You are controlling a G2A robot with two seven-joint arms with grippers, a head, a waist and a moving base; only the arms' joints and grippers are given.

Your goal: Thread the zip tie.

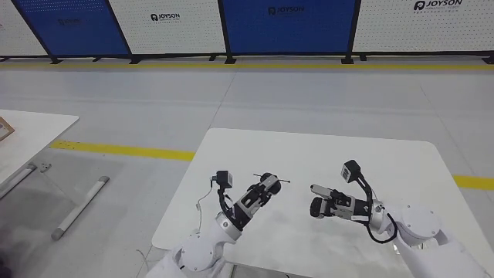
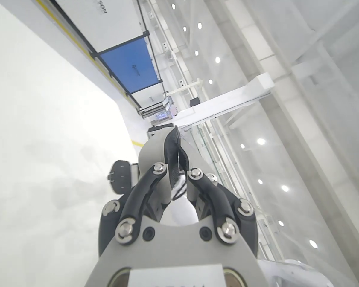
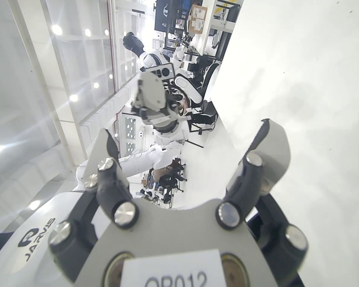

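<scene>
The left end effector sits nearest, at about 7 o'clock over the white desk. Its fingers are pressed together. In the top view a thin dark strand sticks out on both sides of its tip, and I take this to be the zip tie, pinched there and held above the desk surface. The longer free end points toward 3 o'clock. In that direction, a little apart at about 5 o'clock over the desk, is the right end effector. Its fingers are spread wide with nothing between them, and it is turned to face the left one. Judging from this, the tie is picked up and presented, but the threading itself is not yet done. No closed loop shows, and the strand is too fine to tell head from tail. What seems to be left is for the empty right end effector to take the free end, bend it round, feed the tip into the head and pull it through. That calls for close alignment, since the strand is thin and likely springy. Far off at 12 o'clock, blue and white panels line the hall.
</scene>
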